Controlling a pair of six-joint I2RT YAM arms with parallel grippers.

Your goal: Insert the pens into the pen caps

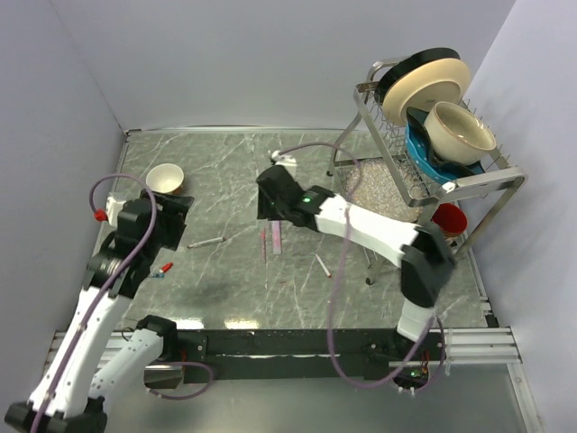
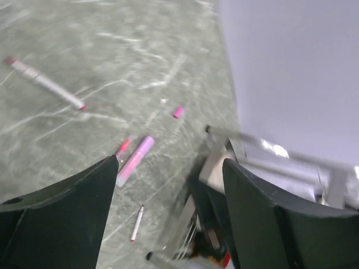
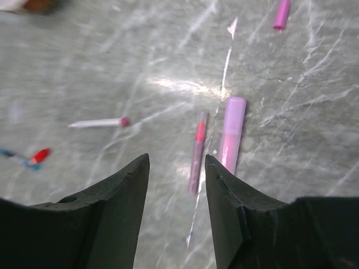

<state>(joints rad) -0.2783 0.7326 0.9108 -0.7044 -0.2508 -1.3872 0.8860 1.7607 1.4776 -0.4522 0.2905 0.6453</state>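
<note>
Since the right gripper (image 3: 176,162) hangs over the marbled table (image 1: 225,171) with its jaws partly apart and nothing between them, the step in hand looks like choosing a pen to pick up. Just below lie a thin pink pen (image 3: 197,151) and a thicker lilac pen (image 3: 231,134), side by side, nearly touching; a pink cap (image 3: 281,14) rests farther off. A good grasp straddles one barrel only, across its length, so the neighbour is not dragged along. The left gripper (image 2: 170,168) stands wide and empty, ready to fetch the whitish pen on the left.
</note>
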